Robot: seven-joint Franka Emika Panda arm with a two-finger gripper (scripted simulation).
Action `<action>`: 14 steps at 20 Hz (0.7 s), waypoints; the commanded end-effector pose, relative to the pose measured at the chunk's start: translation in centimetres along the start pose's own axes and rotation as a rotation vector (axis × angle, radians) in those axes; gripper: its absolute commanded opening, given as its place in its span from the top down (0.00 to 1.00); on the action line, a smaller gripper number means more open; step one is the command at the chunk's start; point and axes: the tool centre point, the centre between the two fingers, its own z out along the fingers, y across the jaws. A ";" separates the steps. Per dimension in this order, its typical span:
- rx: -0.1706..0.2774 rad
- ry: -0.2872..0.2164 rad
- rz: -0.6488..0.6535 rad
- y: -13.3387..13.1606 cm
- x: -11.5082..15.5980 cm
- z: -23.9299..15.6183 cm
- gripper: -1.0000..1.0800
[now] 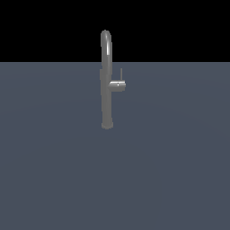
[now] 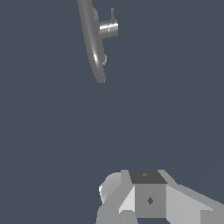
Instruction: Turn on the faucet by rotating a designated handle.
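Faucet: the faucet (image 1: 107, 90) stands upright on the grey bench (image 1: 54, 170), its gooseneck curving over at the top and its base slightly flared; in my wrist view it (image 2: 92, 41) lies far off across the bench.
Handle: the handle (image 1: 117, 84) juts from the column toward the exterior view's right, about midway up, with a thin rod rising from its outer end; my wrist view shows the same stub (image 2: 108, 29).
End effector: only part of my end effector (image 2: 148, 199) shows at the edge of my wrist view, and I cannot tell whether its fingers are wide or narrow; it holds nothing that I can see.
Gap: I am well apart from the handle, nothing touching it.
Done so far: nothing that I can judge; the rod looks untouched.
Left to do: I reckon the whole job remains: approach, meet the rod, then rotate it.
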 end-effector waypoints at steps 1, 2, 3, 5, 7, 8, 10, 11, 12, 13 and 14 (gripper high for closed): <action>0.000 0.000 0.000 0.0 0.0 0.0 1.00; 0.000 0.000 0.000 0.0 0.0 0.0 1.00; 0.001 -0.001 0.001 0.0 0.1 0.0 1.00; 0.005 -0.006 0.005 -0.1 0.2 0.0 1.00; 0.011 -0.013 0.011 -0.2 0.4 0.0 1.00; 0.014 -0.018 0.015 -0.2 0.6 0.0 1.00; 0.024 -0.030 0.025 -0.4 1.0 0.0 1.00; 0.030 -0.037 0.031 -0.4 1.2 0.1 1.00; 0.036 -0.045 0.038 -0.5 1.5 0.1 1.00; 0.043 -0.053 0.045 -0.6 1.8 0.1 1.00; 0.050 -0.063 0.053 -0.7 2.1 0.1 1.00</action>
